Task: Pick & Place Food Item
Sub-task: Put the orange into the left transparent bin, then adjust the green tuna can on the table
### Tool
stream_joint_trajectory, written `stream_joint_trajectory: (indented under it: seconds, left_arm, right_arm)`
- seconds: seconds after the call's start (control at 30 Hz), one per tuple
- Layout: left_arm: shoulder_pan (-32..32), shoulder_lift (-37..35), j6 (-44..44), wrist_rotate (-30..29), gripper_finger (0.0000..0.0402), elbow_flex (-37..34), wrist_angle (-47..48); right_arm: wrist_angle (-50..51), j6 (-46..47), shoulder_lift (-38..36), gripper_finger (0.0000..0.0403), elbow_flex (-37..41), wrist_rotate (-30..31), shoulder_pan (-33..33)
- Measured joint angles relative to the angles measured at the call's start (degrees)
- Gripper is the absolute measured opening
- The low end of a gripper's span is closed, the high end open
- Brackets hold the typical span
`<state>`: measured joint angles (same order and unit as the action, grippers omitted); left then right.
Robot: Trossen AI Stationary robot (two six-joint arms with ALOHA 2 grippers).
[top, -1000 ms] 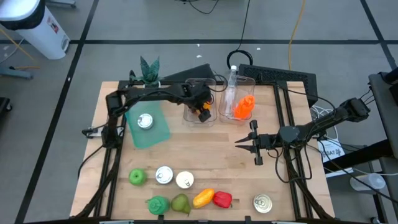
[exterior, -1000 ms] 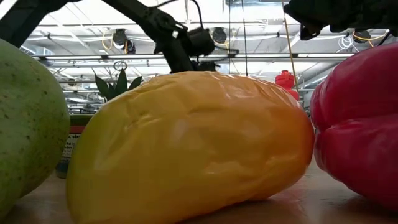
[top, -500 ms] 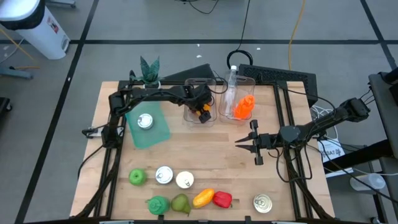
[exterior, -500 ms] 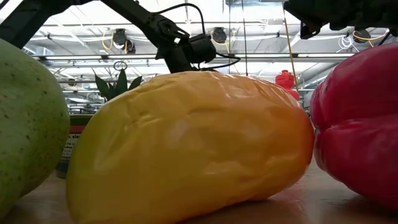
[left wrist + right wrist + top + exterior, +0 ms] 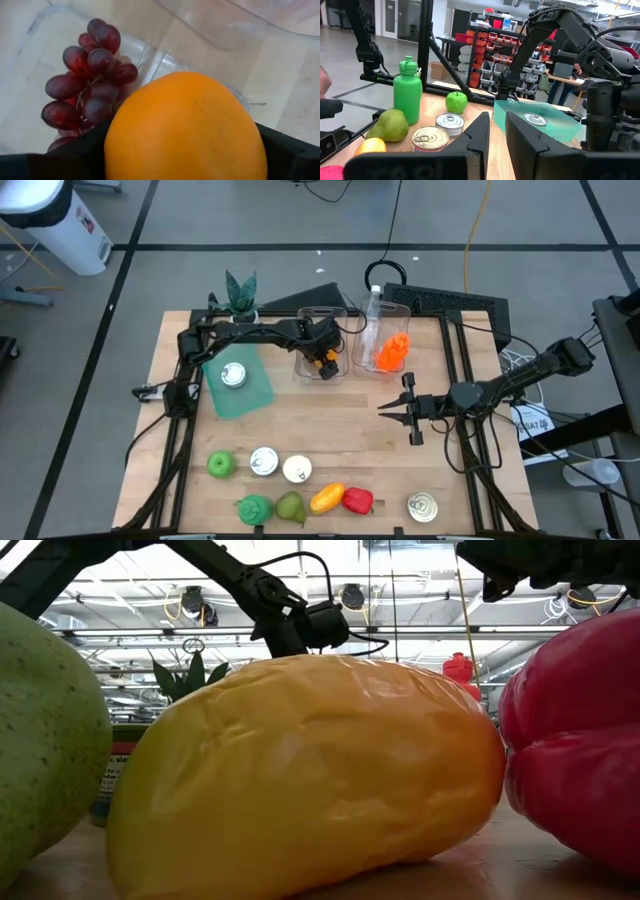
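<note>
Over 1 clear bin (image 5: 322, 340), left end effector (image 5: 325, 361) holding 1 orange (image 5: 185, 130), apparently 1 grape bunch (image 5: 90, 80).

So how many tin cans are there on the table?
4. One can sits in the teal tray, two cans stand side by side near the front fruit, and one can is at the front right corner.

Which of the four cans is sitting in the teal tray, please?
The can nearest the plant; it alone lies in the tray, while the other three stand on bare wood near the front.
</note>
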<state>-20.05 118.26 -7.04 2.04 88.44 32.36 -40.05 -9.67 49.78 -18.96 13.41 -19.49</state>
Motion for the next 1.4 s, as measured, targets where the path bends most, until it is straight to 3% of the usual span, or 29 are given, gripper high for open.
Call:
stream_joint_trajectory:
  seconds: [0.43, 0.57, 0.97, 1.13, 1.4]
  left_arm:
    - [-0.09, 0.00, 0.56, -0.01, 0.0359, 0.00, -3.10]
    - [0.65, -0.01, 3.32, -0.29, 0.0387, 0.00, -4.84]
    - [3.74, -1.42, 6.27, -8.01, 0.0396, 0.02, -3.03]
    - [3.92, -8.98, 4.14, -9.63, 0.0398, 0.02, 1.54]
    - [11.11, -34.27, 7.65, -6.75, 0.0365, 0.01, 12.94]
  right_arm:
    - [0.00, 0.00, 0.00, 0.0050, 0.00, 0.00, 0.00]
    - [0.00, 0.00, 0.00, 0.0049, 0.00, 0.00, 0.00]
    - [0.02, -0.02, 0.00, 0.0050, 0.00, 0.00, 0.00]
    - [0.01, -0.01, -0.01, 0.0050, 0.00, 0.00, 0.00]
    - [0.00, -0.02, 0.00, 0.0050, 0.00, 0.00, -0.01]
